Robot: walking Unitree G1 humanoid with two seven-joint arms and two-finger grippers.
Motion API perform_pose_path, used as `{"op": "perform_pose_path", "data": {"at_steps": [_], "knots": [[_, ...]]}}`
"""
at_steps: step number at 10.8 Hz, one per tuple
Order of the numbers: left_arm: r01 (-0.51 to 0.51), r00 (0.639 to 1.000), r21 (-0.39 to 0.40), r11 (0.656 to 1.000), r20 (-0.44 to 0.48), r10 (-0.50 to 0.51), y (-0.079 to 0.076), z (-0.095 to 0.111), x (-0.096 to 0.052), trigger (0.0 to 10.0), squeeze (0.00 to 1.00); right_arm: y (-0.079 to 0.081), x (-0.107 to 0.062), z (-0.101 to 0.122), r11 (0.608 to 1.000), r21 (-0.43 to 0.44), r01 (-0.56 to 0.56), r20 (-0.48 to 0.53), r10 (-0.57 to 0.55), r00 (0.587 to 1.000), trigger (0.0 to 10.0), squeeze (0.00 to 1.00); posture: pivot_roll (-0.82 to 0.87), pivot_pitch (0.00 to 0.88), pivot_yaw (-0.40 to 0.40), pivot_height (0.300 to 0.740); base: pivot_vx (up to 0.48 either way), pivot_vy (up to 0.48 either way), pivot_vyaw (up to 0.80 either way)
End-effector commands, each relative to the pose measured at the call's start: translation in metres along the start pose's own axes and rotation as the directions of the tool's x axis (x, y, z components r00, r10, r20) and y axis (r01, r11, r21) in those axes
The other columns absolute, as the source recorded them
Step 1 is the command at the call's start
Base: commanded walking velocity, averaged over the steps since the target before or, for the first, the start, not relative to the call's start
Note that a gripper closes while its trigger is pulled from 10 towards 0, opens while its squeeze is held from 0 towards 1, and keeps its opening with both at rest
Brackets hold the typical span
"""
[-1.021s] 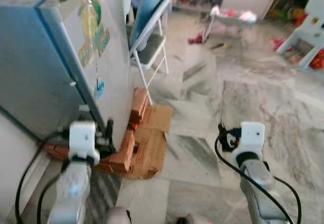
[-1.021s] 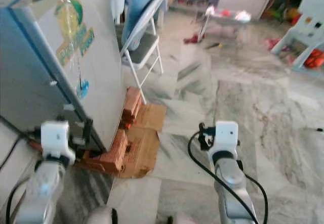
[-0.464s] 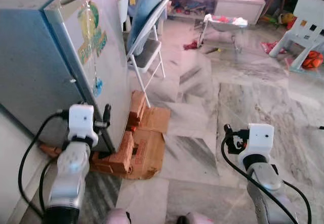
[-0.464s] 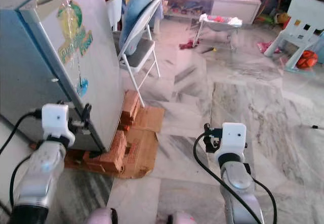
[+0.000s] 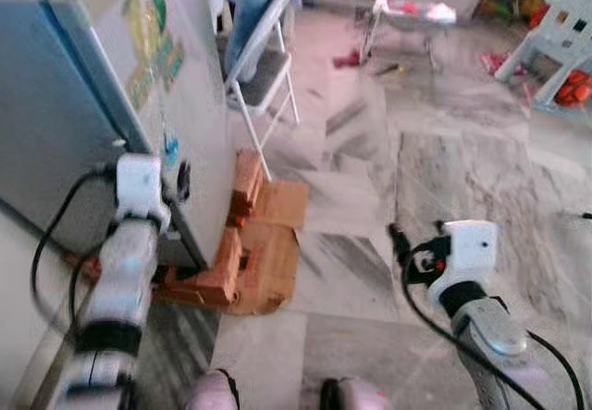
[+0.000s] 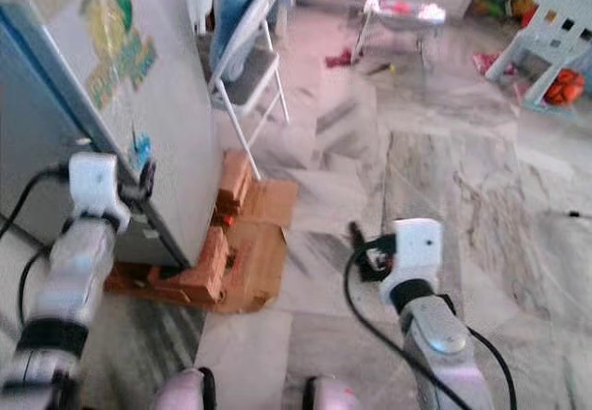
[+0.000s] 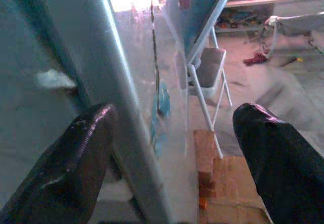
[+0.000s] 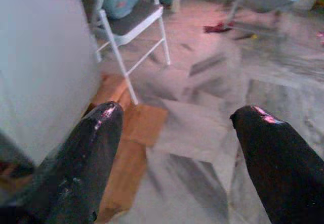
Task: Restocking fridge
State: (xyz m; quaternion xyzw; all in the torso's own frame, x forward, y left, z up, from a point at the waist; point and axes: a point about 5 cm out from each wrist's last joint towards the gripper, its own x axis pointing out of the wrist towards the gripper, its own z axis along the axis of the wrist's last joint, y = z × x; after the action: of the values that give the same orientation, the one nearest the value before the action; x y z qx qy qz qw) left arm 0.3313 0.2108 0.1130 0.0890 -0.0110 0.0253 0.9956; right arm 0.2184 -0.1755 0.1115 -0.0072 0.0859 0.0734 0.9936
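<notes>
At the fridge (image 5: 111,77) corner, the left gripper (image 5: 181,180) is spread, 1 finger on each side of the upright door edge. Right gripper (image 6: 359,240), also spread and empty, hangs well apart. Beyond the fridge: a chair (image 5: 268,68).

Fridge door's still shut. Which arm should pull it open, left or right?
Left. The left gripper is already at the fridge door's edge, fingers open astride it in the left wrist view. The right gripper hangs open over bare floor, well away from the fridge.

Grey marble floor (image 5: 462,169), folding chair (image 5: 264,54), white plastic chair (image 5: 564,40)
</notes>
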Motion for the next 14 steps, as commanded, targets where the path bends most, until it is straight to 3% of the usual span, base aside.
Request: {"op": "perform_pose_path", "data": {"at_steps": [1, 3, 5, 9, 12, 14], "knots": [[-0.011, 1.000, 0.009, 1.000, -0.011, 0.011, 0.002, -0.003, 0.002, 10.0, 0.00, 0.002, -0.004, 0.003, 1.000, -0.008, -0.020, -0.002, 0.020, 1.000, 10.0, 0.00, -0.07, 0.208, -0.037, 0.740, 0.000, 0.000, 0.00], [-0.060, 0.998, 0.021, 0.998, 0.007, 0.060, 0.007, 0.006, 0.017, 10.0, 0.00, 0.000, -0.006, 0.008, 0.998, -0.039, -0.048, -0.004, 0.048, 0.999, 10.0, 0.00, -0.08, 0.208, -0.044, 0.740, 0.000, 0.000, 0.00], [-0.159, 0.987, 0.033, 0.987, 0.010, 0.159, 0.024, 0.008, 0.020, 10.0, 0.00, -0.004, -0.007, 0.008, 0.998, -0.047, -0.046, -0.016, 0.045, 0.999, 10.0, 0.00, -0.09, 0.201, -0.042, 0.740, 0.000, 0.000, 0.00], [-0.253, 0.967, 0.061, 0.965, 0.015, 0.253, 0.045, -0.010, 0.001, 10.0, 0.00, -0.002, -0.008, 0.002, 0.996, -0.058, -0.067, -0.050, 0.064, 0.997, 10.0, 0.00, -0.07, 0.198, -0.047, 0.740, 0.000, 0.000, 0.00], [-0.430, 0.902, 0.099, 0.898, -0.005, 0.432, 0.075, -0.010, -0.002, 10.0, 0.00, -0.002, -0.007, 0.000, 0.995, -0.061, -0.083, -0.063, 0.079, 0.995, 10.0, 0.00, -0.07, 0.196, -0.049, 0.740, 0.000, 0.000, 0.00], [-0.387, 0.922, 0.077, 0.919, 0.002, 0.388, 0.068, -0.015, -0.012, 10.0, 0.00, -0.002, -0.009, -0.003, 0.994, -0.059, -0.089, -0.075, 0.084, 0.994, 10.0, 0.00, -0.06, 0.197, -0.048, 0.740, 0.000, 0.000, 0.00]]}}
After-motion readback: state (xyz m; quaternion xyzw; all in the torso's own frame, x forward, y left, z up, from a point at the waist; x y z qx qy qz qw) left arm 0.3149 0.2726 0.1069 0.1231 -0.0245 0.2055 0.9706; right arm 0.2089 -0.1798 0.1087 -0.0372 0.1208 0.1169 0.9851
